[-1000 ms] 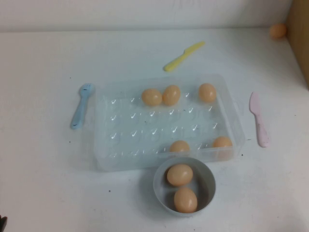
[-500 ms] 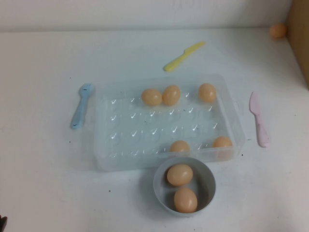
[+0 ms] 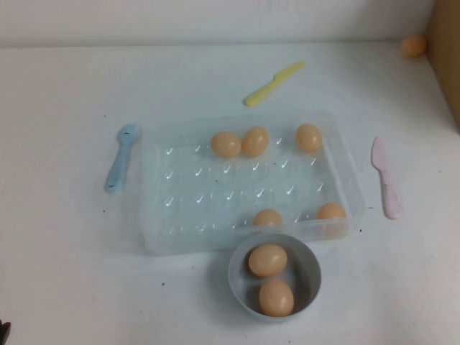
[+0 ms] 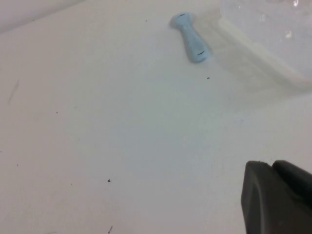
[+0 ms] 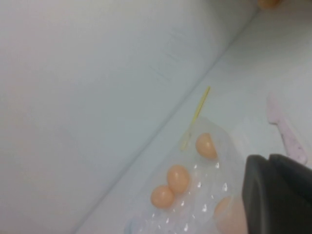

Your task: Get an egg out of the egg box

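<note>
The clear plastic egg box (image 3: 188, 188) lies mid-table with five tan eggs in it: three along its far side (image 3: 226, 144) (image 3: 254, 141) (image 3: 308, 137) and two at its near side (image 3: 267, 217) (image 3: 331, 211). My left gripper (image 4: 273, 165) is shut and empty above bare table, to the near left of the box corner (image 4: 263, 44). My right gripper (image 5: 269, 157) is shut and empty, raised off to the near right of the box. Neither gripper touches an egg.
A grey round bowl (image 3: 235, 277) with two eggs (image 3: 267, 259) stands right in front of the box. A blue fork (image 3: 121, 156) lies left of the box, a yellow knife (image 3: 273, 83) behind it, a pink knife (image 3: 385, 177) to its right. A lone egg (image 3: 413, 46) sits far right by a brown wall (image 3: 447, 50).
</note>
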Tool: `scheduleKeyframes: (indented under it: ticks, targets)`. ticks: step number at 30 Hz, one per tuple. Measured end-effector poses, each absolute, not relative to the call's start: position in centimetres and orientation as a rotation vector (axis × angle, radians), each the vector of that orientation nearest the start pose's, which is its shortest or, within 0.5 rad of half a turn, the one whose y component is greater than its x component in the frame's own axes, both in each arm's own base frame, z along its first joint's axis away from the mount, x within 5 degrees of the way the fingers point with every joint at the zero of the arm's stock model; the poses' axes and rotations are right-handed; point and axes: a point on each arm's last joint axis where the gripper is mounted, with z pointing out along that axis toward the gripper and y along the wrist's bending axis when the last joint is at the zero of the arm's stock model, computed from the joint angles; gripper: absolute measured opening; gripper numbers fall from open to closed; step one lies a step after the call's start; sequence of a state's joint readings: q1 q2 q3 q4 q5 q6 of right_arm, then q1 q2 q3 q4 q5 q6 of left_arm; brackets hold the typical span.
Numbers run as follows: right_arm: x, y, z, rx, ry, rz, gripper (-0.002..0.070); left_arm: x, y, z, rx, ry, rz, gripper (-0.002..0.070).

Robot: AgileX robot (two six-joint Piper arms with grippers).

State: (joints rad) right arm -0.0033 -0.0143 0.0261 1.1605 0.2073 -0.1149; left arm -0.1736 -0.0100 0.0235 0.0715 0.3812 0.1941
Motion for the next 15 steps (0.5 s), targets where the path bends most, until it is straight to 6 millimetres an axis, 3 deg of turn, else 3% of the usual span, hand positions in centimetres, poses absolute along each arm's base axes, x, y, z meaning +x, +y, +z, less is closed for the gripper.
scheduleKeyframes:
  ticks: [9,15]
  targets:
    - [5.6,1.0,20.1,0.732,1.434,0.916,-0.0017,5.2,-0.7,17.2,0.387,1.838,0.085,-0.0003]
    - [5.3,3.0,21.4,0.412,1.688,0.865,-0.0017,5.2,-0.7,17.2,0.387,1.838,0.085,-0.0003]
